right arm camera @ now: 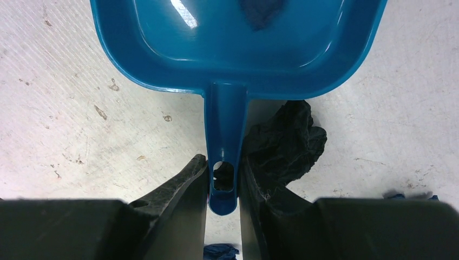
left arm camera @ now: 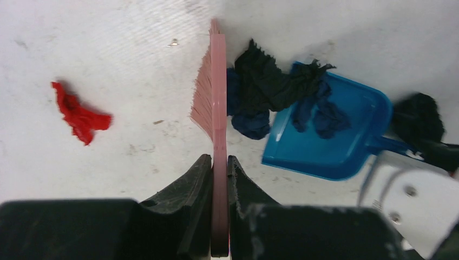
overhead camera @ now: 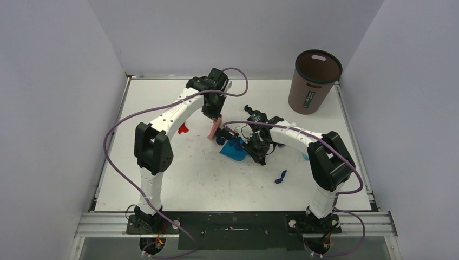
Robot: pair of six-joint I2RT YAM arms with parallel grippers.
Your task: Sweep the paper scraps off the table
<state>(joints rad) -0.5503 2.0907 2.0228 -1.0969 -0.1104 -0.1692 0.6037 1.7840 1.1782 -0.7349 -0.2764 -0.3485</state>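
On the bench (overhead camera: 216,184), our left fingers (left arm camera: 187,190) clamp the one pink brush (left arm camera: 218,108), just beside a heap of black and dark-blue scraps (left arm camera: 265,81) at the mouth of the one blue dustpan (right arm camera: 216,54), whose handle our right fingers (right arm camera: 178,189) pinch. One black scrap (right arm camera: 287,141) lies just beside that handle; one red scrap (left arm camera: 78,114) lies apart, leftward.

Overhead view from behind, wrist views close, downward, sharing dustpan (left arm camera: 346,151)
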